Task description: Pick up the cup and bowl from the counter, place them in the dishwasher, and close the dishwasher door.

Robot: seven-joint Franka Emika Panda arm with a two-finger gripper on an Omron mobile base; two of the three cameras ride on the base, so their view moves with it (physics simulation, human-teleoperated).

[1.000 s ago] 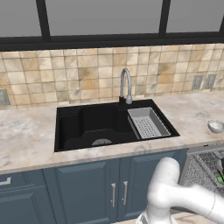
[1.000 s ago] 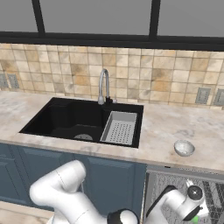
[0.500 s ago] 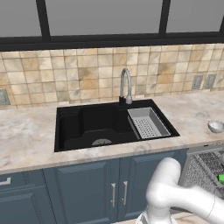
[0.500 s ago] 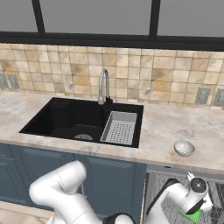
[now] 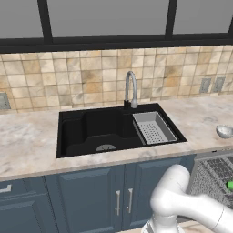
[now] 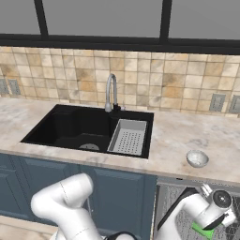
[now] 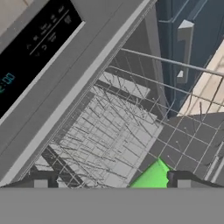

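Sink (image 6: 84, 131) serving as landmark. Bowl (image 6: 197, 158) sitting on counter (image 6: 173, 145) right of sink; probably light, glossy, slippery, best pinched at rim. Gripper (image 6: 206, 227) hanging spread, released, over green cup (image 6: 202, 231) in dishwasher (image 6: 197, 211) rack, lower right.

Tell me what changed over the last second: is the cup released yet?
The gripper has opened and now stands wide over the dishwasher rack, with the green cup below its tips, apparently let go in the rack. The bowl stays on the counter; the sink strainer is unmoved.
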